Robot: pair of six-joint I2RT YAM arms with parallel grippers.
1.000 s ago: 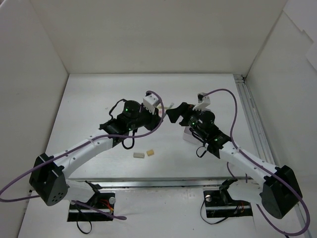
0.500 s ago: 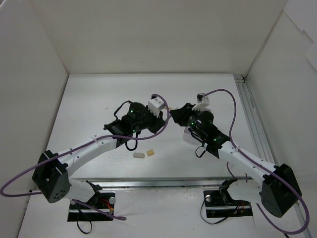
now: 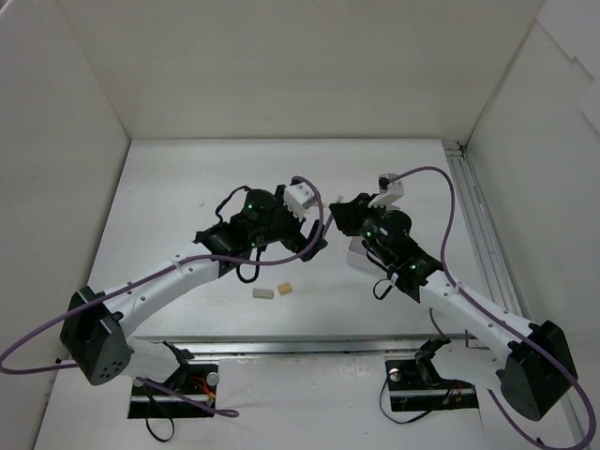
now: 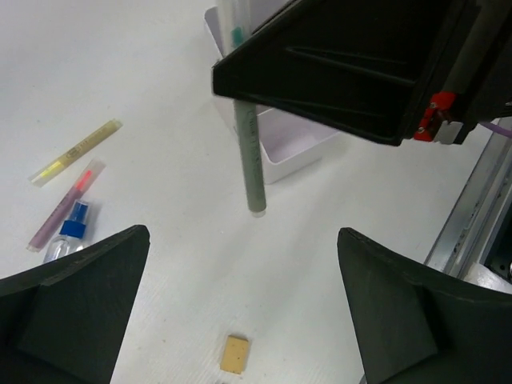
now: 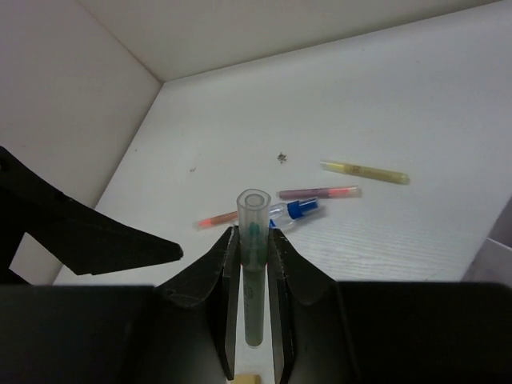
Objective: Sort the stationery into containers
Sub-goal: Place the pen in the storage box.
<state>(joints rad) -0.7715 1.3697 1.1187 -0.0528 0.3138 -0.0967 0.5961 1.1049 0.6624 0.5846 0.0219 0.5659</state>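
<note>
Overhead, both arms meet above the middle of the white surface (image 3: 187, 187), and their bodies hide whatever lies beneath. That view alone shows a pale grey and a beige eraser block (image 3: 262, 292) lying side by side, just apart, on the near side of the arms.

Right wrist view: the right gripper (image 5: 254, 238) is clamped on a grey pen (image 5: 254, 206), its two fingers pressed against the barrel on either side. The pen stands upright, with its open, hollow end towards the camera.

Left wrist view: the left gripper (image 4: 242, 248) stands wide apart and grips nothing; its two dark fingers sit at the lower corners of the frame. Between them the grey pen hangs from the black body of the right gripper. Its lower end shows against bare surface just beside the near wall of the white box (image 4: 276, 170). Parts of two compartments of the box are visible here, and the pen is not inside it.

Both wrist views show a yellow pen (image 4: 76, 150), a purplish pen (image 4: 64, 204) with a red end, and a clear tube (image 4: 68, 236) with a blue end. All three lie close together, well apart from the box. Only the right wrist view adds a red pen (image 5: 216, 219) beside the tube.
</note>
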